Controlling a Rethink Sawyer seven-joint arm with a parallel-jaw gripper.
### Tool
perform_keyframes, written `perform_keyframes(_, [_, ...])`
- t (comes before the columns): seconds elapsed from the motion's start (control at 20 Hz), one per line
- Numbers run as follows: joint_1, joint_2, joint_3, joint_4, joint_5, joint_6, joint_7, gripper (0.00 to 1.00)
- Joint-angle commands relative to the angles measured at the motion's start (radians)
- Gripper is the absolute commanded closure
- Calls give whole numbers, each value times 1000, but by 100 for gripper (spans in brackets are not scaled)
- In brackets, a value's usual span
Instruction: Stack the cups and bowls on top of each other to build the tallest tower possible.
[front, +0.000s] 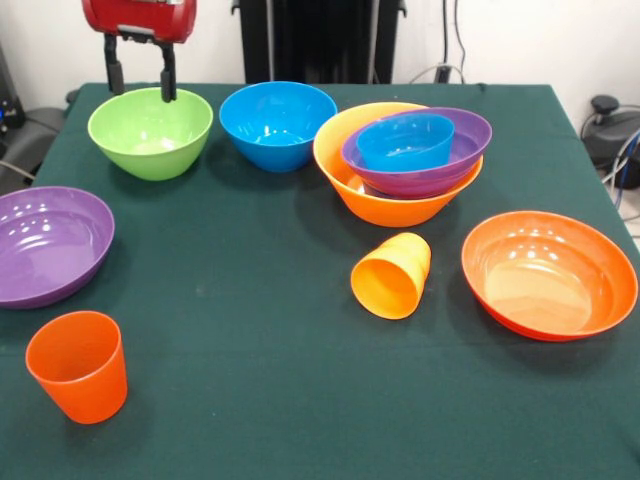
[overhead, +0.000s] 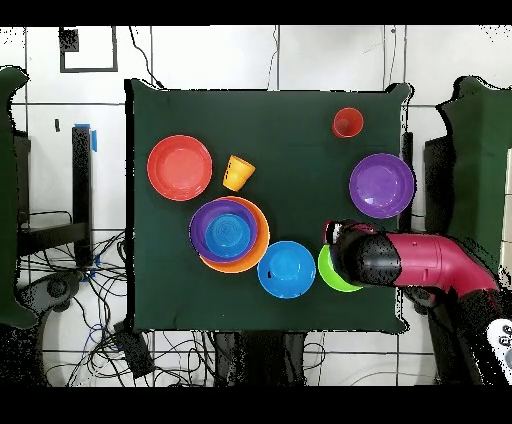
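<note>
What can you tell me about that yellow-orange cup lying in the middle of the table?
The yellow-orange cup is a small tapered tumbler of glossy plastic with a stepped band round its rim. It lies tipped on its side on the green tablecloth, its open mouth facing the front camera, empty. It sits apart from everything, between the stacked big yellow-orange bowl and the wide red-orange bowl. Nothing touches it but the cloth.

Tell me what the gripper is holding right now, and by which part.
Nothing is held. The gripper hangs open above the far rim of the lime green bowl, with nothing between its fingers.
</note>
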Motion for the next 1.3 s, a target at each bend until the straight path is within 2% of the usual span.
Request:
perform_keyframes(0.05, [65,42,-68,20,-9,-65,132,0])
perform_keyframes(0.4, [143,150,-164,-23,-68,-144,174,0])
perform_keyframes(0.85, [186,261,-239,-75,-48,-247,146,0])
perform_keyframes(1.3, [187,284,-269,-75,-22,-290,103,0])
